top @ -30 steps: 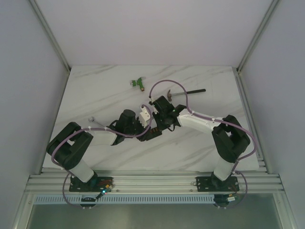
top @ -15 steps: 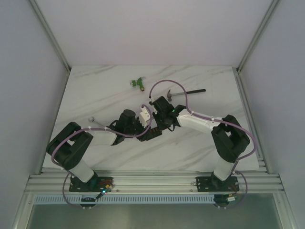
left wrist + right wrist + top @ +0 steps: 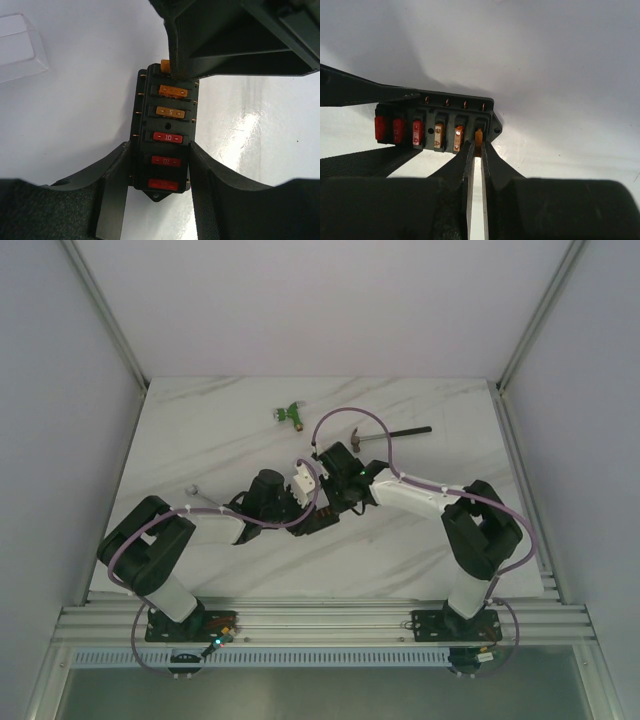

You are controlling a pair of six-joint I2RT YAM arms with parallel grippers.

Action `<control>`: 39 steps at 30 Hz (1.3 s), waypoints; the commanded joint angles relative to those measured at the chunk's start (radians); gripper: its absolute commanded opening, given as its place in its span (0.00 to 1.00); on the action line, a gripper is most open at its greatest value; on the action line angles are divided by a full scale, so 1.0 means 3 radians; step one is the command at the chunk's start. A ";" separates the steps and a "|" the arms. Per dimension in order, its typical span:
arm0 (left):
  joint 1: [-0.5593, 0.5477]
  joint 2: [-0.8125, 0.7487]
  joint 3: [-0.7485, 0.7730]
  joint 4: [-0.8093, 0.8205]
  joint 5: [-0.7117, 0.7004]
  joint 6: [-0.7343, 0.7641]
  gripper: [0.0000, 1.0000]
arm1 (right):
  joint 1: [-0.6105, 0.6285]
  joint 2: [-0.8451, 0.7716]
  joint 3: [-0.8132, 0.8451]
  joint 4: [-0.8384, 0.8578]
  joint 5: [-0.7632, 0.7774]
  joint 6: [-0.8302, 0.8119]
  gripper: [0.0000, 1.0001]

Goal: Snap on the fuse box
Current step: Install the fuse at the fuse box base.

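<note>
Six slots run along the fuse box (image 3: 165,145), and five already carry seated fuses, three red and two orange. The sixth, an orange fuse (image 3: 479,136), is pinched between the tips of the right hand (image 3: 478,147) right at the end slot. The left hand (image 3: 160,165) is clamped on the box's two long sides and pins it flat on the desk (image 3: 75,100), near the middle and between the two arms. Against the overhead view of a second ago very little has changed: the right wrist has stayed practically in place, the left arm has not budged and neither hand has loosened or tightened. I read that stillness as the right hand lining the fuse up over its slot or starting to press it home. The fuse stands higher than its neighbours, so it looks not yet fully seated. The clear plastic lid (image 3: 20,47) lies apart on the desk beyond the box, so the snapping-on judged from this is still to come. The hammer (image 3: 390,435) lies where it did.
</note>
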 commanded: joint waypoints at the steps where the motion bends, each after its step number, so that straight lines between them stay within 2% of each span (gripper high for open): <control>1: -0.0011 -0.0017 -0.0008 0.0092 0.0132 -0.0016 0.48 | 0.0062 0.0223 0.0016 -0.0059 0.0062 0.0034 0.00; 15: -0.0007 -0.0020 -0.0025 0.0112 0.0087 -0.0028 0.45 | 0.0119 0.0390 0.0011 -0.0284 0.0126 -0.0039 0.00; 33: 0.0032 -0.0016 -0.0045 0.0131 -0.0018 -0.0092 0.40 | 0.0132 0.0702 -0.0055 -0.0774 -0.0354 -0.0185 0.00; 39: 0.0035 -0.0046 -0.0063 0.0146 -0.0002 -0.0095 0.39 | 0.0106 0.0849 -0.0061 -0.0935 -0.0186 -0.0142 0.00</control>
